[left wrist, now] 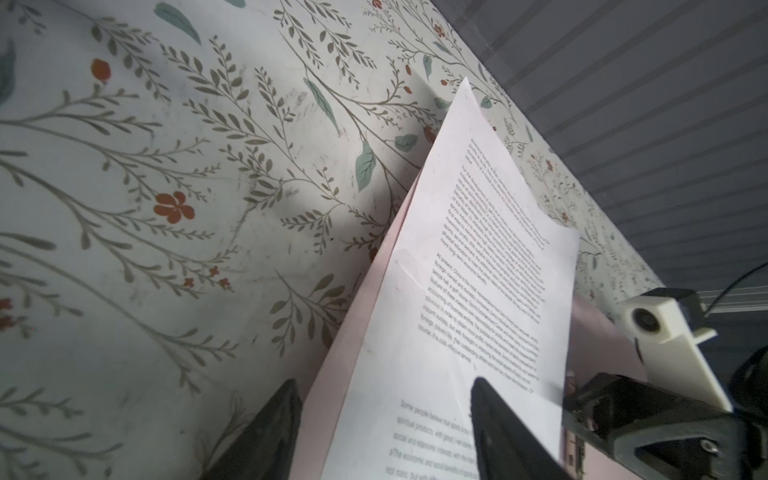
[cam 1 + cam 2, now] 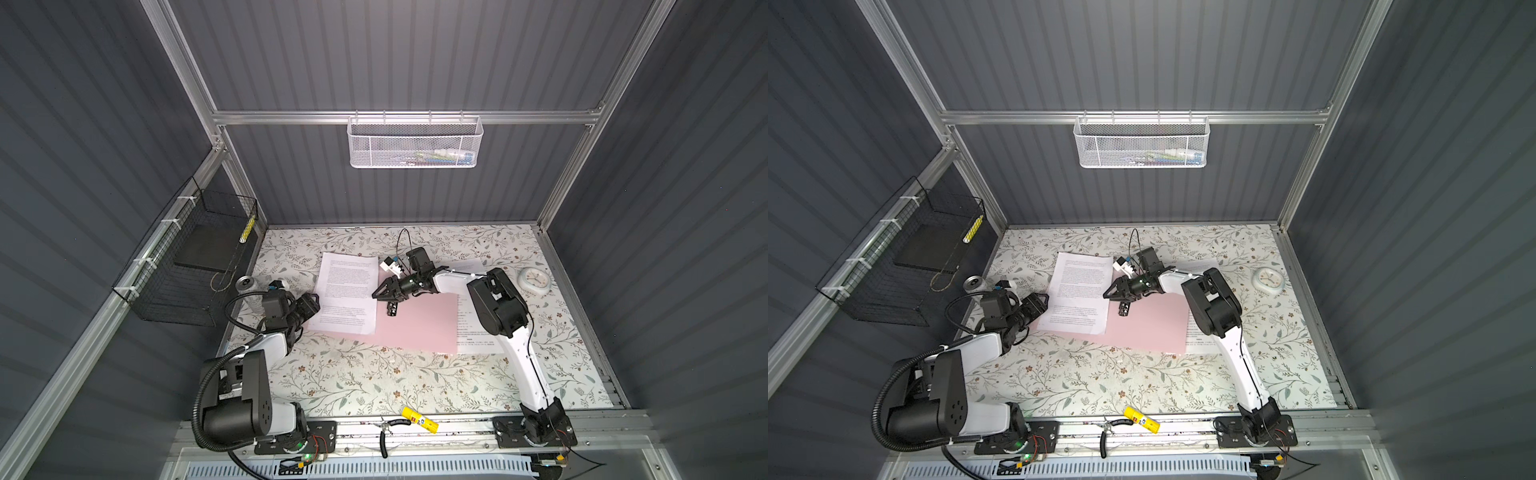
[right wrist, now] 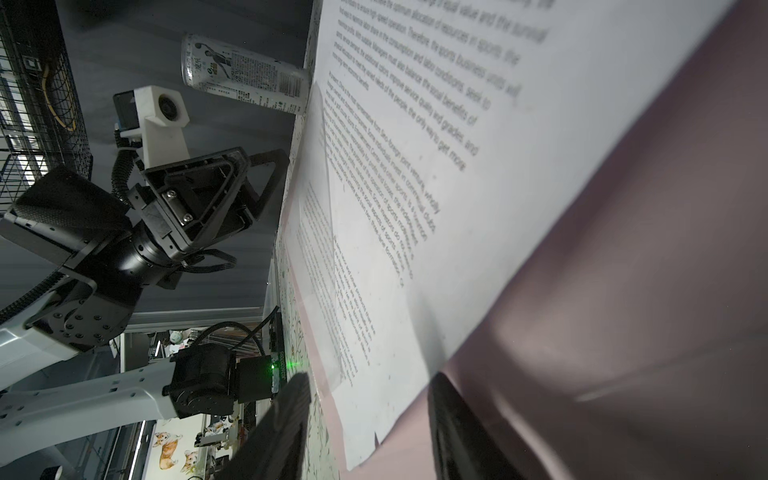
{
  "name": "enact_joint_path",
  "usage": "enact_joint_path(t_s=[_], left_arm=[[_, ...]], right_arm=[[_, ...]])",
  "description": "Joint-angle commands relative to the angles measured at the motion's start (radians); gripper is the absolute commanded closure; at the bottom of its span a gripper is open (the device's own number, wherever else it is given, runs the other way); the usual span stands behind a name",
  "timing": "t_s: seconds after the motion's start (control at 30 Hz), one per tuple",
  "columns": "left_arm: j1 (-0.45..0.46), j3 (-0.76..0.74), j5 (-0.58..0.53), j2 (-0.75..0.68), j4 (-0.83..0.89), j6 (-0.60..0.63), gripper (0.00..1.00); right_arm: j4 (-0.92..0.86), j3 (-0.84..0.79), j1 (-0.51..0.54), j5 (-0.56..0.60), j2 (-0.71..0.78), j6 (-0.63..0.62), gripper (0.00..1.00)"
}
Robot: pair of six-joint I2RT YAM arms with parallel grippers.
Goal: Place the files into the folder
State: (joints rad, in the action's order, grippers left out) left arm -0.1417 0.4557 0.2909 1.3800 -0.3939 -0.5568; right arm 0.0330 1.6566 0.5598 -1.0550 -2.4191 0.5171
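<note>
In both top views the folder (image 2: 419, 328) (image 2: 1150, 328) lies open and flat at the centre of the table (image 2: 374, 382) (image 2: 1100, 382). The files (image 2: 347, 291) (image 2: 1079, 291) lie on its 9 o'clock half, their far edge reaching past the pink toward 12 o'clock. A black clip (image 2: 392, 309) (image 2: 1124, 308) sits on the folder just at 3 o'clock of the files. One more sheet (image 2: 478, 332) (image 2: 1200, 340) shows at the folder's 3 o'clock edge, partly under the right arm. The right gripper (image 2: 379, 294) (image 2: 1109, 294) points toward 9 o'clock over the files' 3 o'clock edge, jaws apart and empty. The left gripper (image 2: 313, 303) (image 2: 1042, 303) is at the files' 9 o'clock edge, pointing toward 3 o'clock. A can (image 2: 245, 284) (image 2: 973, 284) stands at the table's 9 o'clock edge, and a clock (image 2: 536, 281) (image 2: 1268, 280) lies near 3 o'clock.

In the left wrist view the left gripper (image 1: 384, 382) is released. Its fingers (image 1: 270, 432) stand wide apart, with the edges of the folder (image 1: 353, 332) and the files (image 1: 478, 270) running between them. Whether either finger touches the paper I cannot tell.

In the right wrist view the right gripper (image 3: 370, 376) is released too, its fingers (image 3: 286, 424) wide apart with the files' (image 3: 457, 208) edge between them and bare folder (image 3: 623, 311) beside. Across the files the left gripper (image 3: 266, 174) is close to the folder's edge, with the can (image 3: 245, 79) beyond it.
</note>
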Motion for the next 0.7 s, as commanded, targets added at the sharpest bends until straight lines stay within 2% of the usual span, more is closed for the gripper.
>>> enact_joint_path(t_s=[0.0, 0.13, 0.33, 0.47, 0.53, 0.67], left_arm=[[-0.013, -0.027, 0.093, -0.025, -0.047, -0.027, 0.36], [-0.032, -0.041, 0.073, -0.034, -0.021, -0.004, 0.29], [-0.044, -0.040, 0.003, -0.041, 0.030, 0.019, 0.25], [-0.047, -0.016, 0.031, 0.003, 0.030, 0.027, 0.25], [-0.048, 0.000, 0.086, 0.047, 0.025, 0.026, 0.26], [-0.059, -0.015, 0.183, 0.116, -0.061, -0.010, 0.36]], right_arm=[[-0.007, -0.023, 0.003, 0.002, -0.048, 0.004, 0.50], [-0.002, -0.027, 0.002, -0.001, -0.045, 0.009, 0.51], [-0.004, -0.030, 0.005, -0.005, -0.044, 0.007, 0.51], [-0.010, -0.028, 0.006, -0.001, -0.044, 0.005, 0.51], [-0.007, -0.027, 0.008, -0.002, -0.042, 0.004, 0.52], [-0.005, -0.026, 0.009, -0.005, -0.044, 0.007, 0.52]])
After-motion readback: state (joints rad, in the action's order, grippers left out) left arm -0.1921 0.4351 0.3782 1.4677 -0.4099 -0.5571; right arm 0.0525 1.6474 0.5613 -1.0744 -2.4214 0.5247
